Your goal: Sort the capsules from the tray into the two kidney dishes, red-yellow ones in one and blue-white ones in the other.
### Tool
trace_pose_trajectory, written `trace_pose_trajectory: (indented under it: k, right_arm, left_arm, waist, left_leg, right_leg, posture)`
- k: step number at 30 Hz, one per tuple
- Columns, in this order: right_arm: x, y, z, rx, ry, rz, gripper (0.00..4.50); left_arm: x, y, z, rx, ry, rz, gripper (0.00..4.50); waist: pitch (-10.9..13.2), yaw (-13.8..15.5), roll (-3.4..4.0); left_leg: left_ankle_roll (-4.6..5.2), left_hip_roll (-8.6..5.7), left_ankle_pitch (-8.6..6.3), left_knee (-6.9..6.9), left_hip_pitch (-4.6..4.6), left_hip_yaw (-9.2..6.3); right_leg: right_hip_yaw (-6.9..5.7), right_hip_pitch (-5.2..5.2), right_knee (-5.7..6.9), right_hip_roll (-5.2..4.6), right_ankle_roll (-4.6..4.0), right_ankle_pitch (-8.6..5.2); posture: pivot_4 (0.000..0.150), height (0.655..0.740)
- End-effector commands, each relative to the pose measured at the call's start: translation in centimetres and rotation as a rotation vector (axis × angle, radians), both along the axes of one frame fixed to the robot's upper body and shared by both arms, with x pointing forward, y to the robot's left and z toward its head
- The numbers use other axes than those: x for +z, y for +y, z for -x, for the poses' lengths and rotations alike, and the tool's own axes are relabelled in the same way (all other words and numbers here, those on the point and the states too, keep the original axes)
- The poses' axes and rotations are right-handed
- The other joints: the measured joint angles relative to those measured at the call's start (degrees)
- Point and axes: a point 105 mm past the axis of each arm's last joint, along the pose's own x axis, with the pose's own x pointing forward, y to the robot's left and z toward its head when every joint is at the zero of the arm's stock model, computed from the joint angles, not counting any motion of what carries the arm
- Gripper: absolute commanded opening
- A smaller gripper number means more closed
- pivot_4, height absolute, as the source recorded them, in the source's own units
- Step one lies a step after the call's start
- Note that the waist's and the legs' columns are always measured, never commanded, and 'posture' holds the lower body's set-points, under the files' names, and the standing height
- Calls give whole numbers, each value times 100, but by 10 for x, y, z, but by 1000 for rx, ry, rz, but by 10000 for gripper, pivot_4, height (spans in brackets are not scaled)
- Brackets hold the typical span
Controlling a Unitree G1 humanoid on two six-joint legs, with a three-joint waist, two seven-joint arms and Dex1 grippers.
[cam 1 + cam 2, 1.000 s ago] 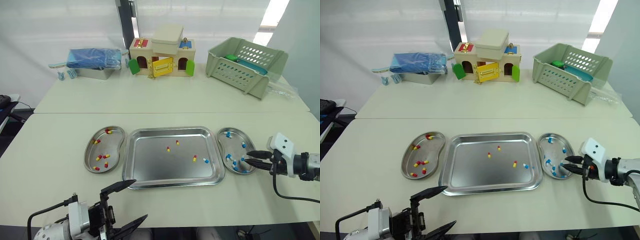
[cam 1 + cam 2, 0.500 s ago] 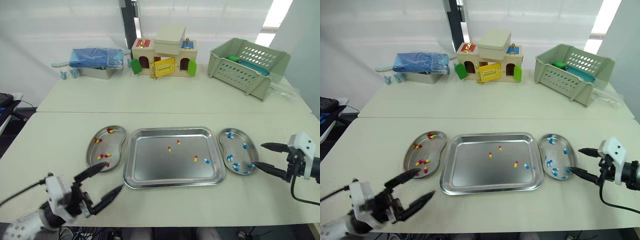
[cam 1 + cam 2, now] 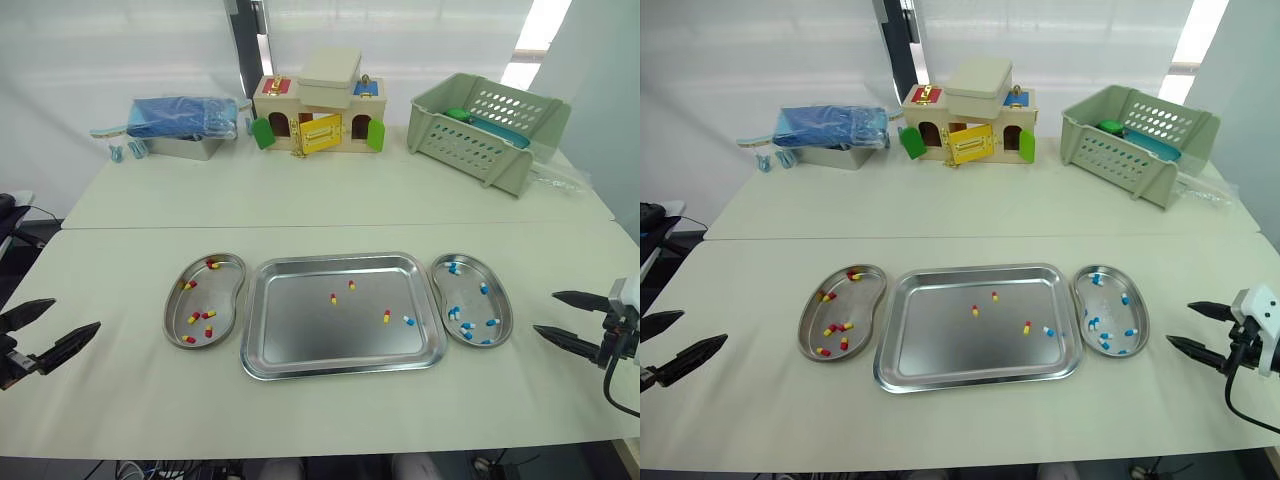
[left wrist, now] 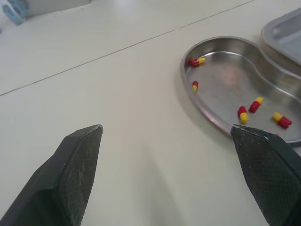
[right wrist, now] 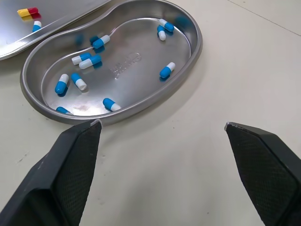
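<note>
right gripper (image 3: 545, 312) hangs low over the table with its two black fingers spread wide and holding nothing, just right of the right kidney dish (image 3: 506, 312). left gripper (image 3: 76, 312), equally wide and empty, hovers near the table's left edge, well apart from the left kidney dish (image 3: 172, 322). bare tabletop lies between each gripper and its nearer dish. along the far side stand a blue bundle (image 3: 185, 108) on a metal box, a wooden toy house (image 3: 315, 112) and a pale green basket (image 3: 487, 130), all well apart from the tray (image 3: 300, 325). the tray's long axis runs left to right. the dishes flank it with their long axes front to back and hollow sides toward it. three red-yellow capsules (image 3: 333, 298) and one blue-white capsule (image 3: 409, 321) lie in the tray. the left dish holds more red-yellow capsules and the right dish more blue-white. the cream table (image 3: 330, 205) has a seam across it, and a white backdrop (image 3: 120, 50) hangs behind.
</note>
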Motion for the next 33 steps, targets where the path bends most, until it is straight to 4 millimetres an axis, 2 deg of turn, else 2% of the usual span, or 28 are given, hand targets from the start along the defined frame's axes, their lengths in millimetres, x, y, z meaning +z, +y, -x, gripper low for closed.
trace_pose_trajectory:
  k: [1,6,10,15,21,24,28,33]
  right_arm:
    - [6,-2,1,-3,-33,9,44297]
    - [6,-3,3,-10,-43,9,44297]
    - [8,4,9,12,-110,-20,44297]
    - [4,34,32,103,-117,-72,44297]
    - [-4,109,66,264,-93,-219,44297]
    - [-3,136,76,293,-115,-284,44297]
    - [-9,150,82,304,-146,-308,44297]
    - [-21,156,86,296,-174,-317,44297]
  left_arm:
    - [12,3,-2,-13,-13,-37,45000]
    - [8,0,-5,-32,5,-41,45000]
    - [4,-8,-9,-65,11,-43,45000]
    - [6,-38,-22,-171,12,-24,45000]
    - [2,-97,-42,-397,26,1,45000]
    - [1,-139,-53,-549,36,14,45000]
    - [-3,-186,-61,-726,45,10,45000]
    - [-2,-233,-76,-893,0,41,45000]
  waist:
    - [0,-2,0]
    - [0,-2,0]
    - [0,-7,0]
    - [0,37,0]
    - [-2,41,2]
    - [-5,47,-3]
    - [-6,67,-4]
    - [-6,86,-5]
  left_leg:
    - [0,0,0,0,1,0]
    - [0,1,0,0,1,-1]
    - [0,2,0,0,1,-1]
    - [0,2,0,1,-3,-2]
    - [-1,4,1,3,0,-6]
    - [-2,3,1,7,0,-7]
    - [-2,3,1,10,0,-7]
    - [-2,2,1,11,1,-7]
  right_leg:
    - [0,0,1,0,0,0]
    - [0,0,3,0,0,0]
    - [0,0,3,1,0,0]
    - [-1,1,3,-1,0,0]
    - [-3,8,6,0,0,0]
    - [-4,8,8,0,1,0]
    - [-4,9,7,1,1,1]
    - [-5,8,8,2,1,1]
  posture:
    - [1500,7400]
    - [1500,7400]
    - [1500,7400]
    - [1500,7400]
    - [1500,7400]
    - [1500,7400]
    - [1500,7400]
    - [1500,7400]
